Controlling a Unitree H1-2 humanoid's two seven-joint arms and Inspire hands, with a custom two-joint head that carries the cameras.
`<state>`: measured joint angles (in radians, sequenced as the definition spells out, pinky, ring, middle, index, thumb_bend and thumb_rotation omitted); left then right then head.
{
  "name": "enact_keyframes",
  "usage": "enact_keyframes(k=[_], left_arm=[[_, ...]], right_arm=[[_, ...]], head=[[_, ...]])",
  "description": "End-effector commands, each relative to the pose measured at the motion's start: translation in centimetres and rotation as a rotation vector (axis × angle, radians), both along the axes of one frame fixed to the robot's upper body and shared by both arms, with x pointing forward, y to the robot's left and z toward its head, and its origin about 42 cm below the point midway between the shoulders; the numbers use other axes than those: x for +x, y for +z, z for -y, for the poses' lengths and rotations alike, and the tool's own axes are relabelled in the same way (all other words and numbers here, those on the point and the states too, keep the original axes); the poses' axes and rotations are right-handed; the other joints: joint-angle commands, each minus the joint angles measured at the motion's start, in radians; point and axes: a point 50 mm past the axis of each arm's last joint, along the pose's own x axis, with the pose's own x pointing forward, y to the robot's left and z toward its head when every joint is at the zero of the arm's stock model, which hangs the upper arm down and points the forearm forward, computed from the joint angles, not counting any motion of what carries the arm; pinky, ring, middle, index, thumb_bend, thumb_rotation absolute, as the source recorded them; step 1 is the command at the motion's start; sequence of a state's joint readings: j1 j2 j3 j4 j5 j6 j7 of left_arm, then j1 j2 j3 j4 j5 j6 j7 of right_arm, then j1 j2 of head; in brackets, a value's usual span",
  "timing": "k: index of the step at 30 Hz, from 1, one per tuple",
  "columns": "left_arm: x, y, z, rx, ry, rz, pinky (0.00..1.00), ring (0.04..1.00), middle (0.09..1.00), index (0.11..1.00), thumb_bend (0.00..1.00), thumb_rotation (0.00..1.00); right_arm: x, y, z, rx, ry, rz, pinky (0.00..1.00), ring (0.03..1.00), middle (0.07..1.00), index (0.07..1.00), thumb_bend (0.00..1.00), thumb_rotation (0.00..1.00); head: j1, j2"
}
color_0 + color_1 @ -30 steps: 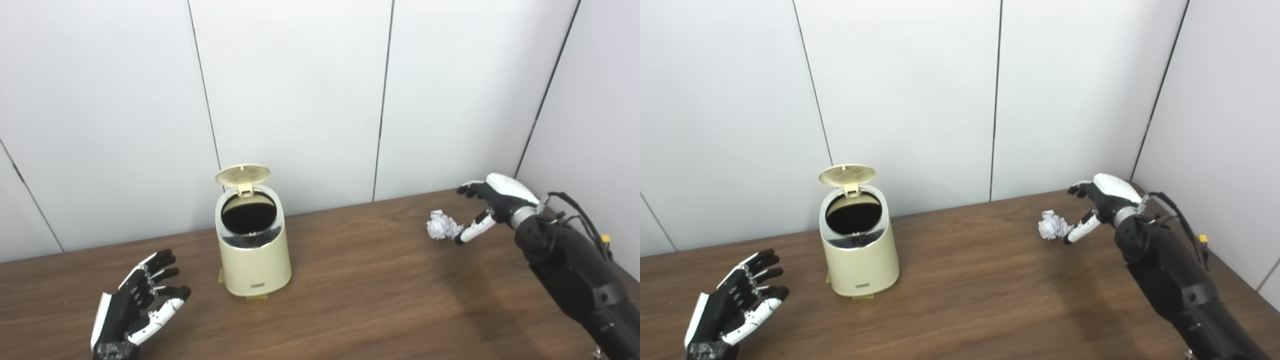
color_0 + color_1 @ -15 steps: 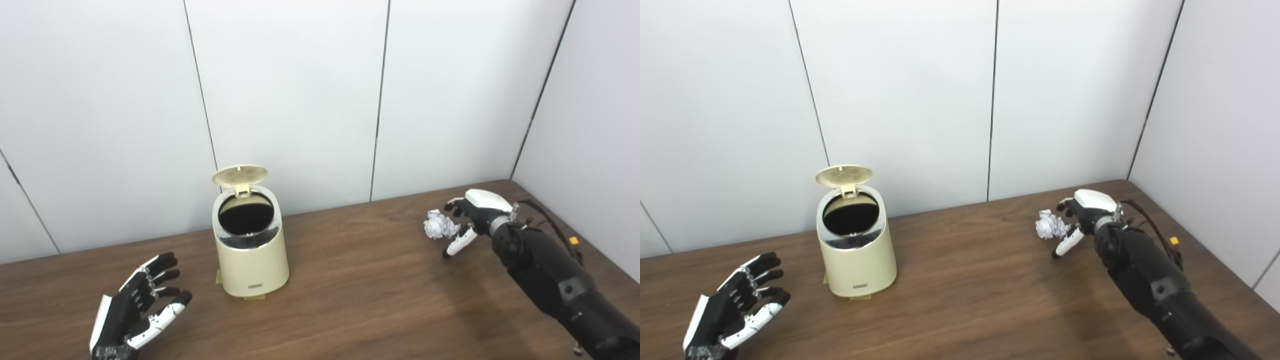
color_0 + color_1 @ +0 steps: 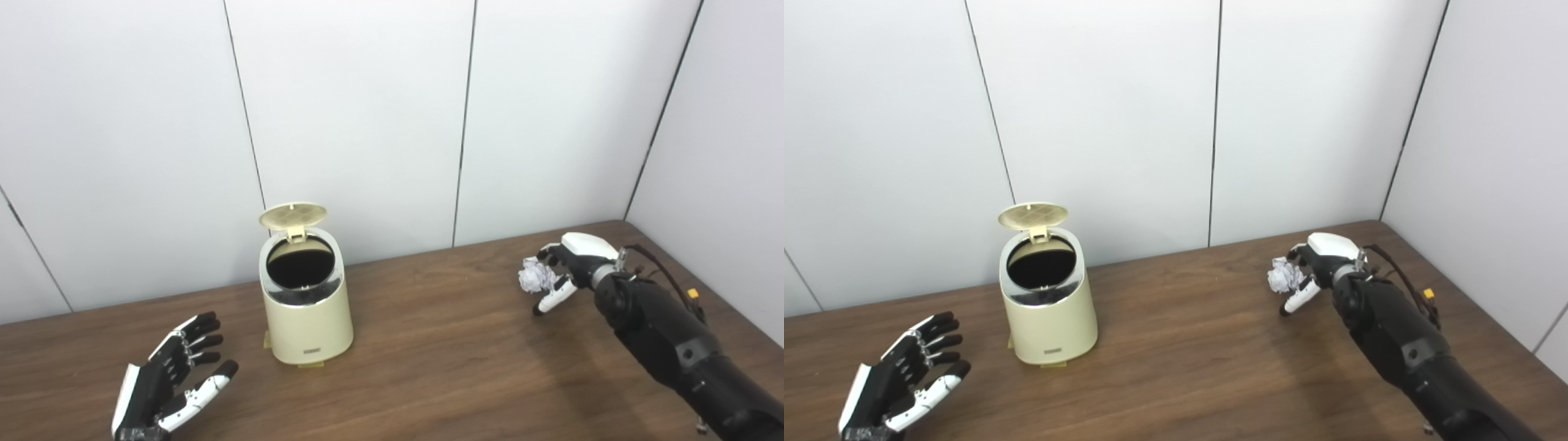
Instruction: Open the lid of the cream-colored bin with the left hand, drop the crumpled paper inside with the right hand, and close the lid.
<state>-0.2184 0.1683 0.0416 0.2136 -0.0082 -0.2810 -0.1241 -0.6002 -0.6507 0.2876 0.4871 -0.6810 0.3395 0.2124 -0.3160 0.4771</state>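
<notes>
The cream-colored bin (image 3: 306, 324) stands upright on the left half of the wooden table (image 3: 441, 367). Its round lid (image 3: 293, 215) is tipped up at the back, and the dark inside shows. My left hand (image 3: 168, 386) hovers low at the front left, a short way from the bin, open and holding nothing. The crumpled paper (image 3: 533, 277) lies on the table at the far right. My right hand (image 3: 572, 263) is against it, fingers curled over its top right and thumb stretched out below it. The fingers and thumb stand apart around the paper.
White wall panels (image 3: 367, 122) run close behind the table, and a side wall (image 3: 735, 153) closes in the right edge. Bare wood lies between the bin and the paper. My right forearm (image 3: 667, 349) stretches across the right front corner.
The camera view has shifted slightly. My right hand has come down and left onto the paper, its fingers curling over it. My left hand has hardly moved and stays open.
</notes>
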Motion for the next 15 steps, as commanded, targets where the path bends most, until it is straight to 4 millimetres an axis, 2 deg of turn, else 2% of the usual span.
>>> enact_keyframes(k=[1,2,3,4,5,6,7,8,10,15], left_arm=[[-0.01,0.50,0.06,-0.006,0.002,0.026,0.68,0.769,0.811,0.838,0.66,0.20],[0.01,0.49,0.06,0.000,0.005,0.026,0.68,0.768,0.811,0.838,0.65,0.20],[-0.01,0.49,0.04,0.003,0.007,0.026,0.67,0.764,0.809,0.836,0.64,0.19],[-0.02,0.49,0.03,0.005,0.008,0.025,0.67,0.764,0.809,0.835,0.64,0.19],[-0.03,0.49,0.03,0.006,0.009,0.024,0.67,0.764,0.810,0.835,0.64,0.18],[-0.06,0.52,0.02,0.007,0.009,0.024,0.66,0.763,0.810,0.835,0.64,0.19],[-0.07,0.54,0.02,0.007,0.010,0.024,0.65,0.761,0.810,0.835,0.64,0.19],[-0.09,0.56,0.00,0.007,0.010,0.023,0.64,0.759,0.809,0.834,0.64,0.20],[-0.09,0.50,-0.03,0.008,0.011,0.022,0.63,0.758,0.811,0.836,0.64,0.20],[-0.11,0.40,0.02,0.004,0.007,0.017,0.65,0.756,0.805,0.834,0.64,0.20]], right_arm=[[0.58,1.94,-0.20,0.003,0.037,0.067,0.70,0.752,0.743,0.781,0.79,0.22],[0.57,1.88,-0.07,0.007,0.041,0.069,0.70,0.745,0.735,0.775,0.79,0.21],[0.52,1.86,0.06,0.003,0.046,0.073,0.75,0.751,0.715,0.727,0.76,0.16],[0.49,1.84,0.15,0.000,0.049,0.076,0.79,0.756,0.694,0.613,0.64,0.15],[0.50,1.73,0.34,-0.011,0.059,0.086,0.82,0.759,0.680,0.542,0.57,0.14],[0.47,1.68,0.44,-0.024,0.072,0.099,0.83,0.741,0.652,0.517,0.54,0.14],[0.45,1.63,0.51,-0.032,0.082,0.108,0.82,0.705,0.590,0.491,0.53,0.07],[0.39,1.68,0.50,-0.039,0.093,0.116,0.81,0.683,0.551,0.476,0.53,0.03],[0.30,1.73,0.56,-0.039,0.103,0.126,0.81,0.664,0.525,0.470,0.53,0.01],[0.35,1.94,0.78,-0.054,0.103,0.132,0.86,0.698,0.525,0.462,0.52,0.00]], head=[[0.000,0.000],[0.000,0.000],[0.003,0.006],[0.003,0.006],[0.003,0.006],[0.004,0.010],[0.004,0.010],[0.006,0.014],[0.006,0.014],[0.008,0.019]])
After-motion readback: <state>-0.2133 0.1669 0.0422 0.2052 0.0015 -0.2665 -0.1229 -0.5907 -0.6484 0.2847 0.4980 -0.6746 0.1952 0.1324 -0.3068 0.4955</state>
